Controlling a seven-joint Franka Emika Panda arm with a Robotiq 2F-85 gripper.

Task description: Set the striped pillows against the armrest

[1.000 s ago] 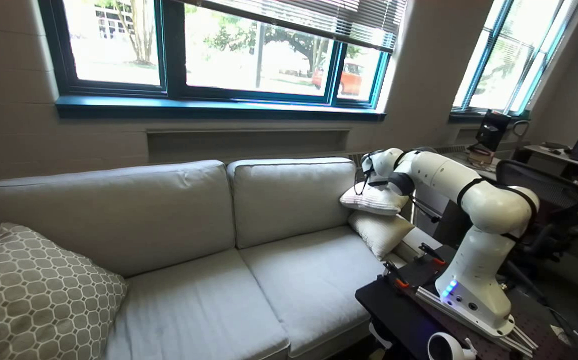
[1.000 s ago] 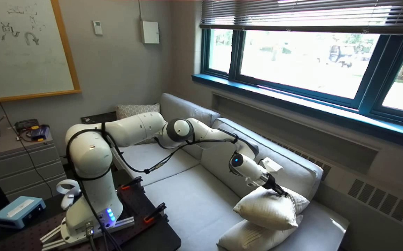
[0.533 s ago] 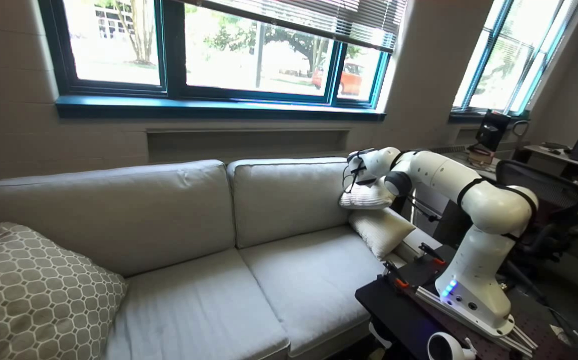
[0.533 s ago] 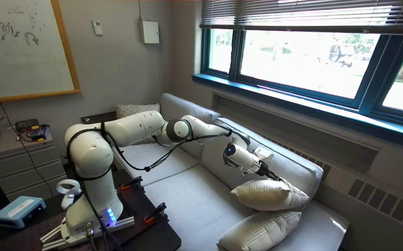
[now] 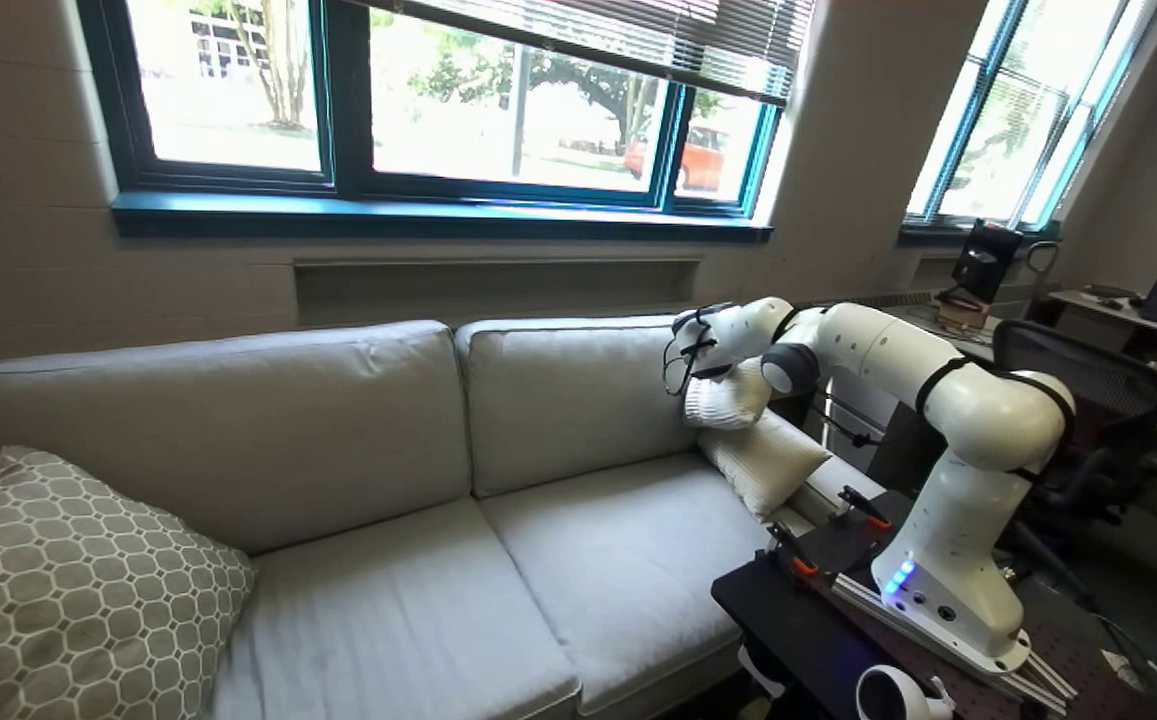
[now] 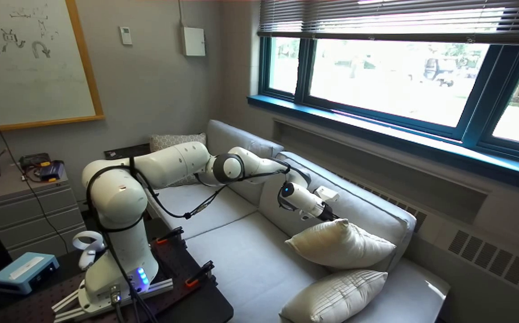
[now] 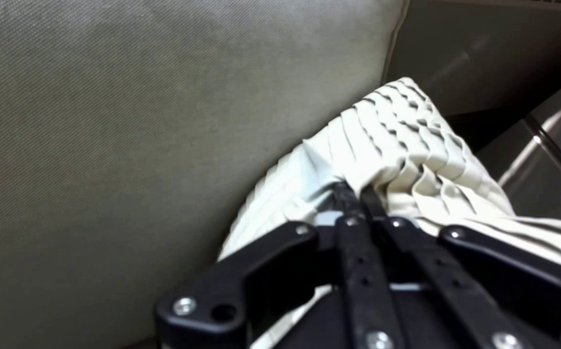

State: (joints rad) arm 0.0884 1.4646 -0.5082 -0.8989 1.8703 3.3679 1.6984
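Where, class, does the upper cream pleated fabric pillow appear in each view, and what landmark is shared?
In an exterior view: upper pillow, right of centre, just below mid-height.
In an exterior view: upper pillow, right, lower half.
Wrist view: upper pillow, centre and right.
Shared landmark: pale grey fabric sofa back cushion beside it.

In both exterior views the arm [image 5: 888, 345] is stretched out from its upright base [image 6: 127, 262], where blue lights [image 6: 142, 276] are lit, and the upper section [image 6: 176, 163] is held roughly level between the rounded shoulder [image 6: 118, 193] and the dark-ringed elbow [image 6: 229, 168]. Beyond that joint the forearm [image 6: 260, 165] is extended onward, a cable [image 6: 188, 216] is slung beneath, and the wrist [image 6: 303, 196] is angled so that the gripper [image 7: 357, 190] is tilted downward. In the wrist view the fingers [image 7: 345, 196] are seen drawn in close together, nearly parallel, with a narrow pinch made at the tips.
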